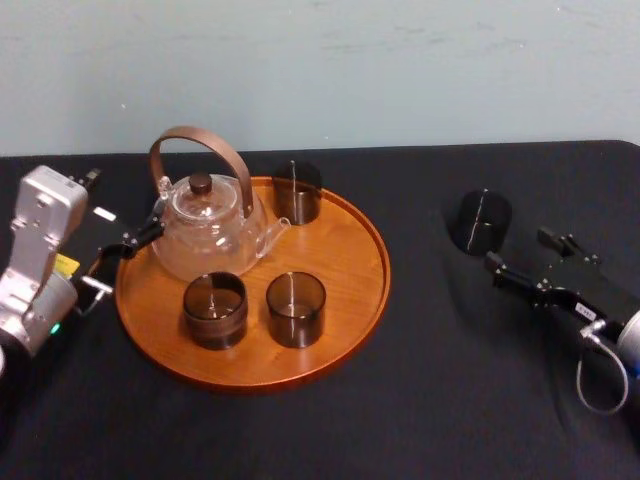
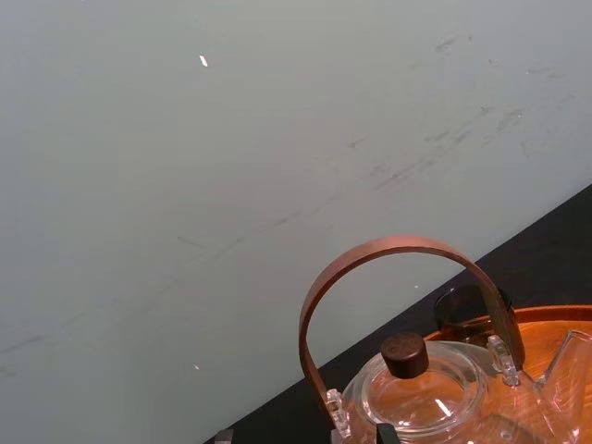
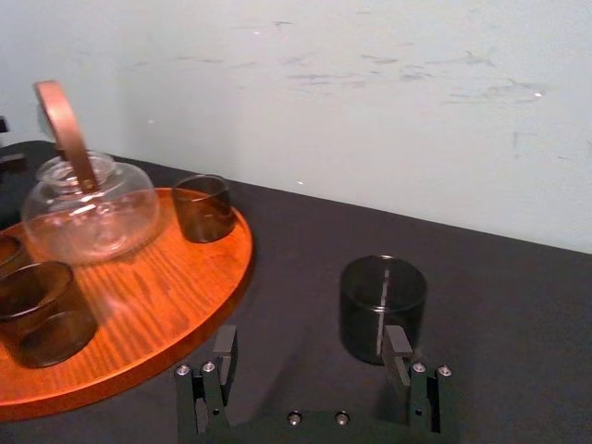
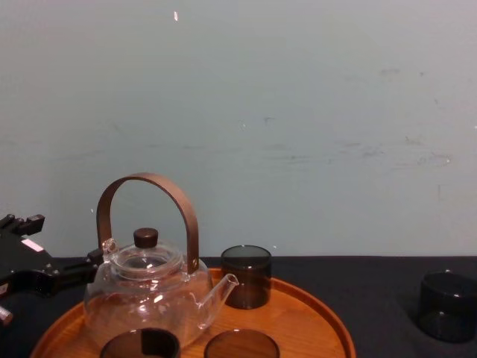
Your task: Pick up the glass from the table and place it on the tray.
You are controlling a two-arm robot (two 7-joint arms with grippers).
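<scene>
worktop [image 1: 450,390]: flat matte black surface carrying all items; pale wall behind.
tray [image 1: 345,250]: round orange-brown wooden tray with a low rim, on the left half of the worktop.
tray contents: clear glass teapot [image 1: 205,228] with a brown arched handle and dark lid knob at the tray's rear left; one smoked glass at the rear [image 1: 297,192], just beside the spout; two more smoked glasses at the front [image 1: 214,310], side by side.
target glass [image 1: 480,222]: dark smoked tumbler standing upright on the bare worktop, to the right of the tray and well apart from its rim; not on the tray.
right gripper [image 1: 528,255]: low over the worktop on the right, pointing at the target glass; fingers spread wide and holding nothing. in the right wrist view the glass [image 3: 382,305] stands just ahead of the fingertips, nearer one finger than the other; contact cannot be judged.
left gripper [image 1: 120,260]: at the tray's left edge, just beside the teapot; fingers spread, holding nothing.
</scene>
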